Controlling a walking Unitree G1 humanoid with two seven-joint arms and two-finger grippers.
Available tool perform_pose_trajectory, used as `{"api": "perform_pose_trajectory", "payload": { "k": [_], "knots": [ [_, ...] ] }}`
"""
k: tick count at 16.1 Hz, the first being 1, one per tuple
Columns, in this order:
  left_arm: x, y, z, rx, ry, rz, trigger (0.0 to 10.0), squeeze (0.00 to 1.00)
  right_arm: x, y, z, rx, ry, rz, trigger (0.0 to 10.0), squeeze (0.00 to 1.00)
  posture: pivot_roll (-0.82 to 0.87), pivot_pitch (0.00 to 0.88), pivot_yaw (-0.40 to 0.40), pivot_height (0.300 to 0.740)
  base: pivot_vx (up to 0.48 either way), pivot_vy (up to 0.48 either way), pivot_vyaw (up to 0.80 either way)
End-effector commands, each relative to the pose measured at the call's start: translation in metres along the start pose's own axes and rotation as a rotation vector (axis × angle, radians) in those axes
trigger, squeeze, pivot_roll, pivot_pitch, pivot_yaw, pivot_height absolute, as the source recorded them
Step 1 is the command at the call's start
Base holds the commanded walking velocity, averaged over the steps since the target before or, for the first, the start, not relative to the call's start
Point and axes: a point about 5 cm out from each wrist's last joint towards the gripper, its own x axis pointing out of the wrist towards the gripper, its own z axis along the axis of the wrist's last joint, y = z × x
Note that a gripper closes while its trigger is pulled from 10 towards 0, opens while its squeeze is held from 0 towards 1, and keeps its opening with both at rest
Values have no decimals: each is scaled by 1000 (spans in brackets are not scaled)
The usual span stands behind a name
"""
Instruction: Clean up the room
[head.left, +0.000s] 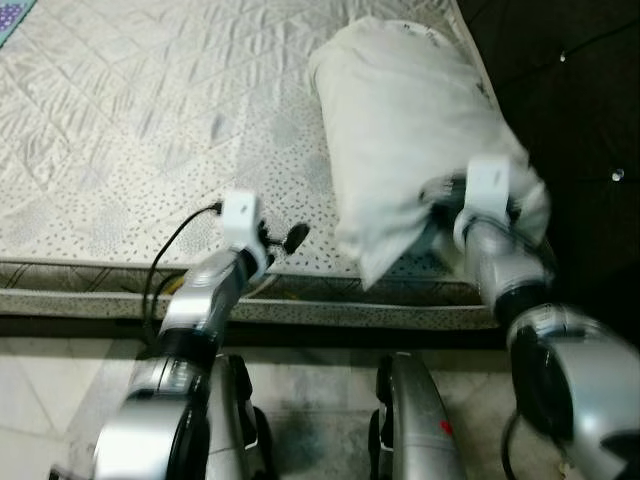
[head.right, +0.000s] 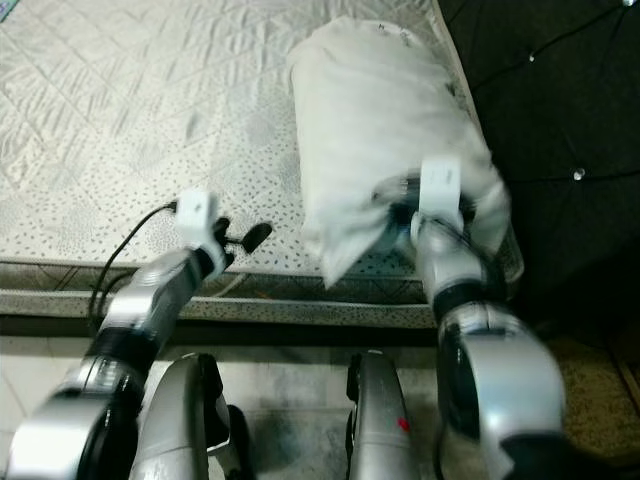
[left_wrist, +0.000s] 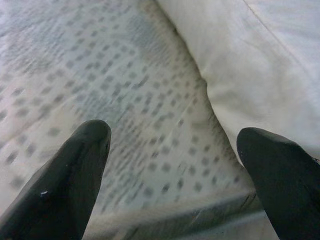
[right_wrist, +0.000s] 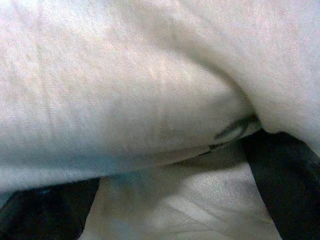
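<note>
Pillow (head.left: 405, 130) at 1 o'clock on mattress (head.left: 130, 120), near corner overhanging edge. Right gripper (right_wrist: 165, 165) open against pillow's near end; left gripper (left_wrist: 175, 165) spread wide, empty, hovering over mattress edge at 7 o'clock. Step, likely: repositioning pillow. Next: push toward 12 o'clock.

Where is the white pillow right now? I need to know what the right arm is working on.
The white pillow lies on the mattress at its right edge, beside the dark headboard, with the right gripper at its near end.
</note>
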Motion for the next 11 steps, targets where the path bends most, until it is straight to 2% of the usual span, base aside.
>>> {"api": "perform_pose_trajectory", "payload": {
  "k": [1, 3, 4, 6, 8, 9, 11],
  "knots": [
    [-9, 1, -6, 5, 20, 9, 10000, 0, -2, 4, 6, -15, -47, 60, 10000, 0, -115, 166, 5, 582, 0, 0, 0],
    [-20, 4, -13, 13, 25, 34, 10000, 0, -7, 3, -4, -31, -54, 86, 10000, 0, -121, 154, 13, 582, 0, 0, 0],
    [-29, 3, -17, 13, 24, 45, 10000, 0, -14, 8, -10, -49, -60, 135, 10000, 0, -122, 147, 15, 582, 0, 0, 0],
    [-38, 2, -20, 28, 20, 66, 10000, 0, -23, 13, -15, -67, -74, 177, 10000, 0, -120, 132, 15, 582, 0, 0, 0],
    [-52, 3, -16, 40, -34, 138, 10000, 0, -41, 17, -21, -72, -99, 211, 10000, 0, -121, 117, 16, 582, 0, 0, 0],
    [-65, 1, -10, 48, -115, 188, 10000, 0, -56, 17, -28, -68, -100, 214, 10000, 0, -125, 104, 20, 582, 0, 0, 0],
    [-81, -3, -13, 59, -163, 219, 10000, 0, -72, 18, -39, -63, -94, 224, 10000, 0, -122, 94, 23, 582, 0, 0, 0]
  ]
}}
